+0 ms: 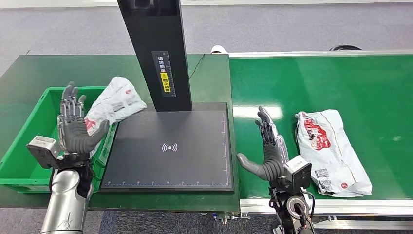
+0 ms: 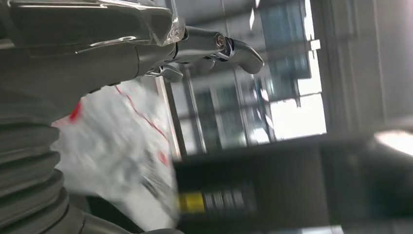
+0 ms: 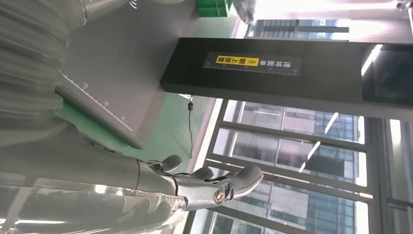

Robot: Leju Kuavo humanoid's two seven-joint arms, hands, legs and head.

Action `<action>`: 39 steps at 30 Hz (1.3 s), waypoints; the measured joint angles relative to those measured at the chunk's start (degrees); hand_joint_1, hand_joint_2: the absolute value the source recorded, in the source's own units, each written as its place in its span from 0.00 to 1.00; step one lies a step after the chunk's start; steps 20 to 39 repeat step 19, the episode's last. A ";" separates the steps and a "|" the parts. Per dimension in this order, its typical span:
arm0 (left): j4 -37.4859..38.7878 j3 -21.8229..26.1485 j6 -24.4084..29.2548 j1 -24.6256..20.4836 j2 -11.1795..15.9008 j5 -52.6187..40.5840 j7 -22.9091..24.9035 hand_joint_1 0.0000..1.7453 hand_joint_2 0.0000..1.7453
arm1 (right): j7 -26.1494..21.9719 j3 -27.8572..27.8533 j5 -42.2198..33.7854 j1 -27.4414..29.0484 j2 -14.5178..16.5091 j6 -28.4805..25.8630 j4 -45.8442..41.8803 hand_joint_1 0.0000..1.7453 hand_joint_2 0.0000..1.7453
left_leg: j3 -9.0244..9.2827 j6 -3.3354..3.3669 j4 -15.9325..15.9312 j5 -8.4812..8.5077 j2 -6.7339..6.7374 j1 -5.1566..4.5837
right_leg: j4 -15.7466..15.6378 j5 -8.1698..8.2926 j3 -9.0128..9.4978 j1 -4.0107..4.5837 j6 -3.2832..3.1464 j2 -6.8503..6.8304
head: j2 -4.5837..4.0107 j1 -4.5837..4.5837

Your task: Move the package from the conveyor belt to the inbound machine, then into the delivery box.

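One white package with red print [image 1: 115, 103] leans on the right rim of the green delivery box [image 1: 22, 146], partly over the scanner plate's corner; it appears blurred in the left wrist view [image 2: 122, 156]. My left hand [image 1: 73, 124] is raised just left of it, fingers spread, holding nothing. A second white package [image 1: 331, 148] lies flat on the green conveyor belt [image 1: 321, 83]. My right hand [image 1: 268, 148] stands upright and open between the black inbound machine plate [image 1: 168, 146] and that package, a short gap from it. Its fingers [image 3: 229, 183] show in the right wrist view.
The machine's black post [image 1: 158, 48] with a yellow label rises behind the plate, also seen as the post [image 3: 292, 70] from the right wrist. A dark green table [image 1: 58, 68] carries the box and machine. The belt's silver rail [image 1: 341, 207] runs along the front.
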 joint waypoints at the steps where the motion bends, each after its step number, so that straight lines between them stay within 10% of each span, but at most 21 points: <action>1: -0.57 -1.36 -1.16 0.56 -0.01 0.22 0.15 0.00 1.00 | 0.00 0.00 0.14 0.00 -0.04 0.13 0.13 0.00 1.00 | 0.00 0.01 0.00 -0.01 0.00 0.00 | 0.00 0.00 -0.01 0.00 0.00 0.00 | 0.00 0.00; 11: -2.01 -10.09 1.46 3.50 0.06 -4.98 3.36 0.00 1.00 | -0.09 0.09 1.03 0.00 -0.28 0.43 1.47 0.00 1.00 | -0.02 0.02 -0.01 -0.01 0.00 0.00 | 0.00 -0.01 -0.01 0.01 0.00 0.00 | 0.00 0.00; 39: -2.47 -11.50 2.56 4.71 -0.19 -2.82 1.72 0.00 1.00 | -0.11 0.27 1.61 -0.24 -0.31 0.54 2.32 0.00 1.00 | -0.03 0.02 -0.01 -0.02 0.02 0.00 | 0.00 -0.01 -0.02 0.00 0.00 0.01 | 0.00 -0.01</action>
